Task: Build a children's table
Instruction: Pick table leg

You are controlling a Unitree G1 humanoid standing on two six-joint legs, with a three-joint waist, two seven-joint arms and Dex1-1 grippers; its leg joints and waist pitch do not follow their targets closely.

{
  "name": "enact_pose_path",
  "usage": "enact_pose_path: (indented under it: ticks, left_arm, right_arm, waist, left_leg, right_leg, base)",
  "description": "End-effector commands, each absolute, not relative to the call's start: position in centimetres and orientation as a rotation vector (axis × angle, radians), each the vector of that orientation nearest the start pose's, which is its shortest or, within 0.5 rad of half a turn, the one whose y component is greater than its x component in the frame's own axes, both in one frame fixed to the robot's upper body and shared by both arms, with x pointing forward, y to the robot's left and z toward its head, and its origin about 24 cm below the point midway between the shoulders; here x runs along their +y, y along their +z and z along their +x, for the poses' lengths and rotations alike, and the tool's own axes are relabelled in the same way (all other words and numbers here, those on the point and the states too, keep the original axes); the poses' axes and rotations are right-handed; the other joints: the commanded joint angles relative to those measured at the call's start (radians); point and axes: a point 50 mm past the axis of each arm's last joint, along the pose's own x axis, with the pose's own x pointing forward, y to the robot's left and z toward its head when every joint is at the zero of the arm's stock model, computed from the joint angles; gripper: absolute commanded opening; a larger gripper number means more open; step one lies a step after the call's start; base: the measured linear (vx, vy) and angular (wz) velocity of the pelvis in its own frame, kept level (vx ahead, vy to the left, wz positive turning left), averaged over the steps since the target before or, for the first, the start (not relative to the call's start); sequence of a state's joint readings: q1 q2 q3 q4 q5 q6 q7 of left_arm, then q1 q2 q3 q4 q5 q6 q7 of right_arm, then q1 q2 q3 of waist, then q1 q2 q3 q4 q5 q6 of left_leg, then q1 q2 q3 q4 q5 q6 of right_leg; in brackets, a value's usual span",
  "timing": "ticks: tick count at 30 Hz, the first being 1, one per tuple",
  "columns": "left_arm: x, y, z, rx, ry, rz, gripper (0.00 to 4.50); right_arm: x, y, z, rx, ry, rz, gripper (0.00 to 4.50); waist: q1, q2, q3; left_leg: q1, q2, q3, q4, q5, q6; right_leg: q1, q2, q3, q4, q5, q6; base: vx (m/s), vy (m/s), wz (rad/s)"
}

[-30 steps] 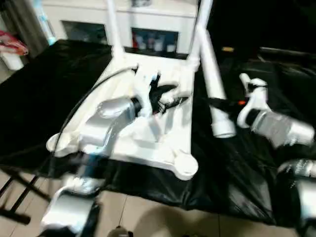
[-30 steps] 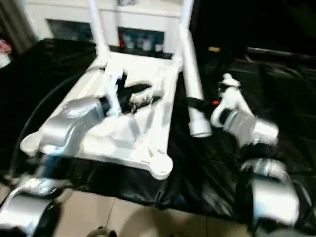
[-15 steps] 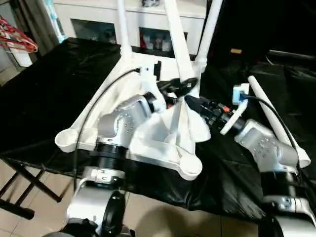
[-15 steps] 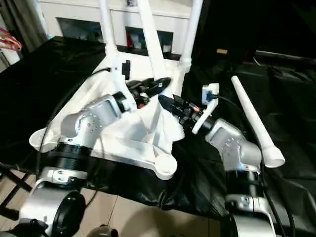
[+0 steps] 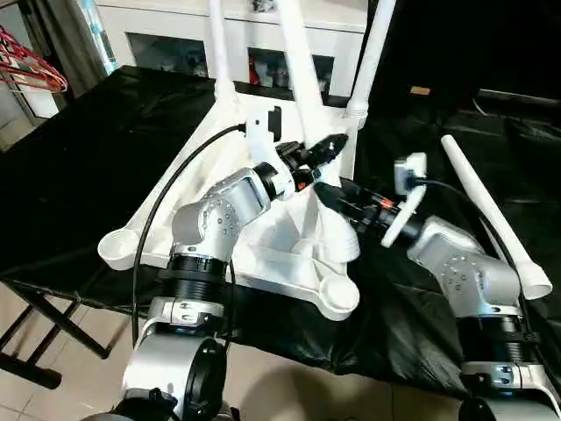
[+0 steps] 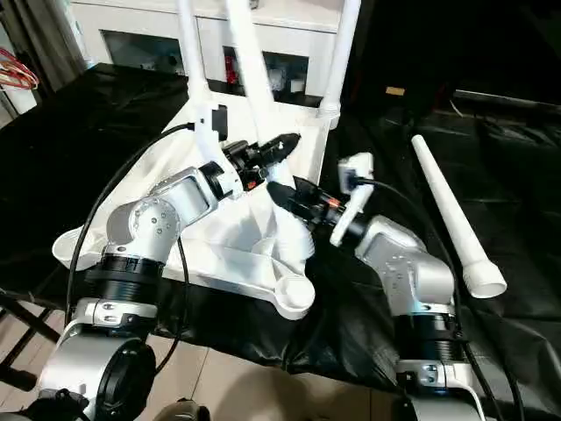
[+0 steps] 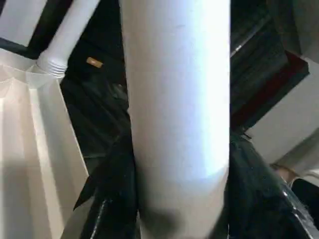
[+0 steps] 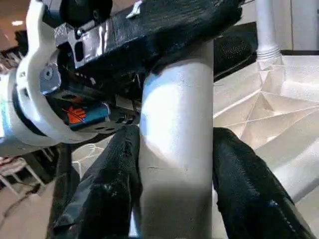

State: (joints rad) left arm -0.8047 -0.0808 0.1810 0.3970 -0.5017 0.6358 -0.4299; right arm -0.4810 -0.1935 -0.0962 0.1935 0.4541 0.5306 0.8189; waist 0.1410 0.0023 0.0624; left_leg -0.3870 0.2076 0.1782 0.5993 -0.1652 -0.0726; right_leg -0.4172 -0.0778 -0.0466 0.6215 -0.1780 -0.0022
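Both pincers, left pincer [image 5: 317, 151] and right pincer [image 5: 326, 198], clamp one leg [image 5: 302, 88].

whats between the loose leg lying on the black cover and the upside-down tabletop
The right arm crosses that gap, reaching to the held leg; under it only bare black cover, seen in both eye views.

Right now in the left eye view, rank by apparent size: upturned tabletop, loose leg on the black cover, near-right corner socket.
1. Upturned tabletop, by far the largest.
2. Loose leg lying on the black cover, long but thin.
3. Near-right corner socket, the smallest.
No close calls, though the socket sits nearest the camera.
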Motion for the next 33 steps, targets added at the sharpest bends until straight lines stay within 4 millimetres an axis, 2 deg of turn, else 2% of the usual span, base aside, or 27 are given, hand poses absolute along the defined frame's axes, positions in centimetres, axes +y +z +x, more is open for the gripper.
enact_pose_path:
  ticks: [1, 7, 8, 12, 13, 15, 16, 19, 21, 22, 25, 29, 33]
  left_arm:
    - [5.8, 16.5, 36.7, 0.142, -0.705, -0.571, 1.95]
    - [5.7, 16.7, 36.8, 0.133, -0.698, -0.570, 1.90]
    - [5.7, 16.8, 36.7, 0.125, -0.720, -0.568, 1.89]
    - [5.8, 17.6, 36.3, 0.074, -0.832, -0.548, 1.88]
    - [5.8, 17.7, 36.2, 0.070, -0.842, -0.547, 1.88]
    - [5.9, 18.2, 35.8, 0.051, -0.927, -0.541, 1.88]
    - [5.9, 18.4, 35.6, 0.043, -0.977, -0.536, 1.88]
    - [5.9, 19.0, 34.8, 0.021, -1.120, -0.525, 1.88]
    - [6.0, 19.5, 34.0, 0.009, -1.256, -0.510, 1.87]
    - [6.0, 19.7, 33.6, 0.008, -1.315, -0.496, 1.87]
    - [6.0, 20.1, 33.0, -0.001, -1.421, -0.494, 1.87]
    - [6.0, 20.3, 31.8, 0.023, -1.587, -0.458, 1.86]
    - [5.8, 20.0, 31.5, 0.049, -1.623, -0.442, 1.86]
  right_arm:
    - [-11.7, 11.7, 31.6, 0.081, 0.952, 0.265, 1.84]
    - [-10.4, 12.4, 31.4, 0.060, 0.956, 0.212, 1.84]
    - [-10.2, 12.5, 31.3, 0.055, 0.962, 0.199, 1.84]
    - [-10.2, 12.7, 31.0, 0.069, 1.024, 0.231, 1.84]
    - [-10.2, 12.7, 31.0, 0.071, 1.027, 0.234, 2.54]
    - [-10.8, 12.6, 31.1, 0.089, 1.046, 0.260, 2.54]
    - [-11.1, 12.6, 31.1, 0.097, 1.052, 0.271, 2.74]
    - [-11.7, 12.6, 30.8, 0.119, 1.110, 0.267, 2.97]
    - [-12.1, 12.6, 30.4, 0.147, 1.170, 0.239, 3.20]
    - [-12.3, 12.6, 30.3, 0.162, 1.199, 0.223, 3.20]
    - [-12.6, 12.5, 29.8, 0.190, 1.259, 0.196, 3.44]
    - [-12.8, 12.8, 29.1, 0.213, 1.364, 0.194, 3.45]
    - [-12.7, 12.9, 28.8, 0.213, 1.405, 0.204, 3.45]
  waist:
    - [-0.002, -0.012, -0.078]
    - [-0.003, -0.011, -0.078]
    - [-0.003, -0.009, -0.078]
    - [-0.003, -0.010, -0.080]
    - [-0.003, -0.013, -0.081]
    - [-0.002, -0.013, -0.081]
    - [-0.002, -0.013, -0.081]
    - [-0.003, -0.012, -0.079]
    - [-0.001, -0.015, -0.079]
    - [-0.001, -0.011, -0.078]
    - [-0.001, -0.013, -0.076]
    - [0.001, -0.013, -0.078]
    - [0.000, -0.014, -0.079]
  left_leg:
    - [0.013, 0.010, -0.003, -0.065, -0.148, 0.020]
    - [0.013, 0.009, -0.003, -0.067, -0.155, 0.015]
    - [0.014, 0.010, -0.004, -0.068, -0.157, 0.014]
    - [0.014, 0.008, -0.003, -0.067, -0.142, 0.019]
    - [0.014, 0.010, -0.002, -0.066, -0.129, 0.025]
    - [0.015, 0.008, -0.002, -0.065, -0.127, 0.035]
    - [0.014, 0.009, -0.002, -0.065, -0.125, 0.037]
    - [0.015, 0.013, 0.000, -0.066, -0.126, 0.039]
    - [0.016, 0.010, 0.001, -0.064, -0.127, 0.038]
    - [0.016, 0.012, 0.001, -0.065, -0.128, 0.038]
    - [0.016, 0.011, 0.001, -0.065, -0.140, 0.036]
    - [0.017, 0.012, 0.000, -0.065, -0.142, 0.033]
    - [0.016, 0.011, 0.002, -0.062, -0.126, 0.037]
  right_leg:
    - [0.059, -0.051, 0.030, -0.075, -0.159, -0.176]
    - [0.060, -0.050, 0.030, -0.077, -0.163, -0.166]
    - [0.059, -0.050, 0.030, -0.076, -0.161, -0.167]
    - [0.062, -0.049, 0.030, -0.074, -0.130, -0.172]
    - [0.062, -0.048, 0.030, -0.070, -0.101, -0.181]
    - [0.064, -0.048, 0.029, -0.069, -0.095, -0.190]
    - [0.064, -0.049, 0.030, -0.067, -0.088, -0.192]
    - [0.062, -0.051, 0.030, -0.066, -0.088, -0.213]
    - [0.064, -0.052, 0.030, -0.064, -0.093, -0.220]
    - [0.061, -0.050, 0.031, -0.065, -0.098, -0.220]
    - [0.063, -0.051, 0.031, -0.067, -0.121, -0.214]
    - [0.065, -0.052, 0.031, -0.067, -0.140, -0.210]
    - [0.064, -0.050, 0.031, -0.064, -0.111, -0.223]
  base:
    - [0.000, 0.000, 0.00]
    - [0.000, 0.000, 0.00]
    - [0.000, 0.000, 0.00]
    - [0.000, 0.000, 0.00]
    - [0.000, 0.000, 0.00]
    - [0.000, 0.000, 0.00]
    - [0.000, 0.000, 0.00]
    - [0.000, 0.000, 0.00]
    - [0.000, 0.000, 0.00]
    - [0.000, 0.000, 0.00]
    - [0.000, 0.000, 0.00]
    - [0.000, 0.000, 0.00]
    - [0.000, 0.000, 0.00]
